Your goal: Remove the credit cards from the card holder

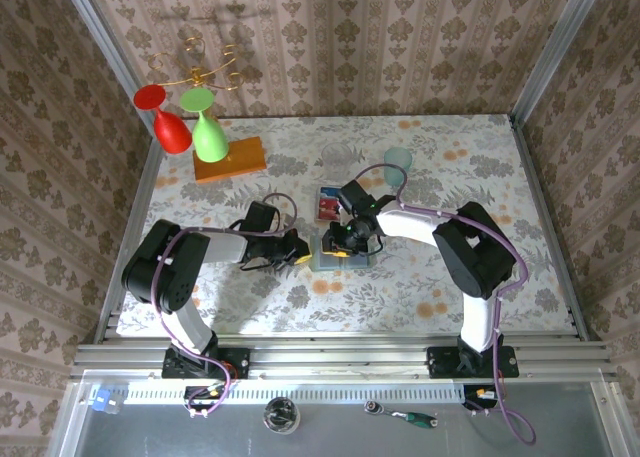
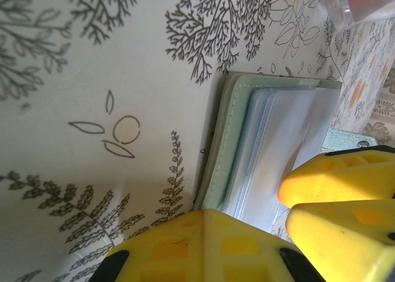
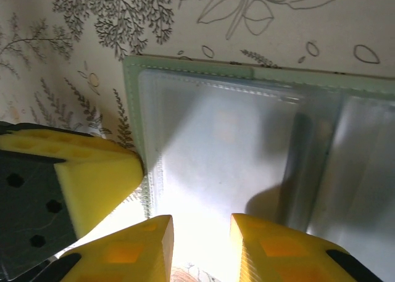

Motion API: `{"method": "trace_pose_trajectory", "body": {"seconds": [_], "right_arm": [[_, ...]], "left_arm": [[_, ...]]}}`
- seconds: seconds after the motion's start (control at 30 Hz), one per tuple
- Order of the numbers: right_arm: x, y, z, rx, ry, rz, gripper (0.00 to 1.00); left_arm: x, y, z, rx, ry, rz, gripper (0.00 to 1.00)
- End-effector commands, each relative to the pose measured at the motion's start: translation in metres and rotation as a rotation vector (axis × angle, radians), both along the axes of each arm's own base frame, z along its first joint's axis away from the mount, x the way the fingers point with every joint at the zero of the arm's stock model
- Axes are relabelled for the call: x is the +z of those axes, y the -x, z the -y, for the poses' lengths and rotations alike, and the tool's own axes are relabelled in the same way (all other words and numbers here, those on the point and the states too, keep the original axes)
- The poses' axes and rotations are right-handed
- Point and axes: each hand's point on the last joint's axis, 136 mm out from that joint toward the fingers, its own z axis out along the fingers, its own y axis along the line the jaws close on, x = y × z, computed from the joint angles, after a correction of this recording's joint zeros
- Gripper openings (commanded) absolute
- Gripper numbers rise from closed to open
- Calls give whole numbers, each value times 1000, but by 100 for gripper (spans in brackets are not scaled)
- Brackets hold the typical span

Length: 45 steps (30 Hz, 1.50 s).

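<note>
The card holder (image 3: 247,140) lies open on the tabletop (image 1: 450,177) directly under the right jaws, which stand a little apart above it. The left jaws are together, their tip against the holder's side edge. A clear plastic box with red and blue cards in it lies just beyond both jaws.

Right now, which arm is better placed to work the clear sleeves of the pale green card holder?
Right. The right end effector hangs over the clear sleeves of the pale green card holder, jaws parted; the left end effector is shut at its edge.
</note>
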Motion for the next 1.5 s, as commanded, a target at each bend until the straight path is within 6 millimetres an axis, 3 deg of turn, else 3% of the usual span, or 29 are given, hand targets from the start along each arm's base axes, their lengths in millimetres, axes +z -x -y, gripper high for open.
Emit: {"method": "trace_pose_trajectory", "body": {"seconds": [0.0,0.23,0.43,0.83,1.1,1.47], "right_arm": [[-3,0,12,-7,69,4,32],[0,-2,28,-42,85,24,32],[-4,-1,31,-41,72,13,32],[-13,0,27,-38,29,-1,30],[-22,2,31,-42,13,-17,27],[-25,4,36,-48,-5,-28,25]], "left_arm": [[-9,5,-5,-6,-5,-19,6],[-10,6,-8,-2,-15,-24,6],[-8,4,-9,8,-19,-22,6],[24,-8,-2,-3,-6,51,11],[36,-13,17,-27,13,69,15],[19,-18,31,-43,-14,27,21]]}}
